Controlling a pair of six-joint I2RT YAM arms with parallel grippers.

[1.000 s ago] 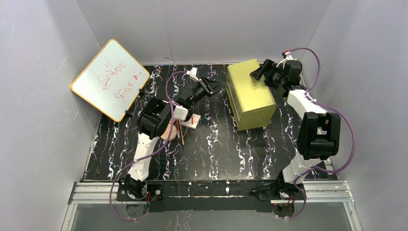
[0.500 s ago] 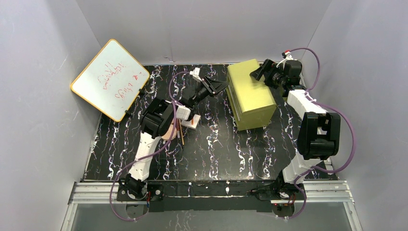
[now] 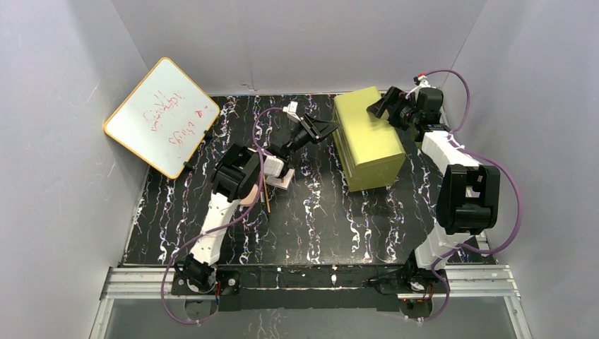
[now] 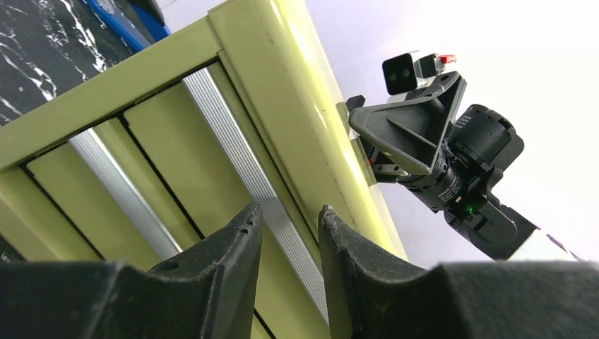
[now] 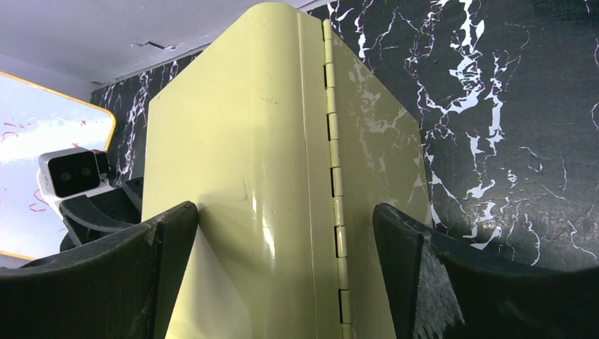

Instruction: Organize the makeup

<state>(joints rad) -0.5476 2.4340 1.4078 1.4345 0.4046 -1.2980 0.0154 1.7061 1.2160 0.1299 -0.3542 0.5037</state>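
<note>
Pale grey matte walls (image 3: 297, 42) enclose my black, white-veined marble-patterned tabletop (image 3: 318, 219); a yellow-rimmed whiteboard (image 3: 162, 116) leans against the left wall.

Left of the drawer box (image 3: 367, 138), the left arm (image 3: 233, 183) covers most of the palette (image 3: 284, 181) and one pink disc (image 3: 248, 199). Farther left, the whiteboard (image 3: 161, 116) writing is illegible.
</note>
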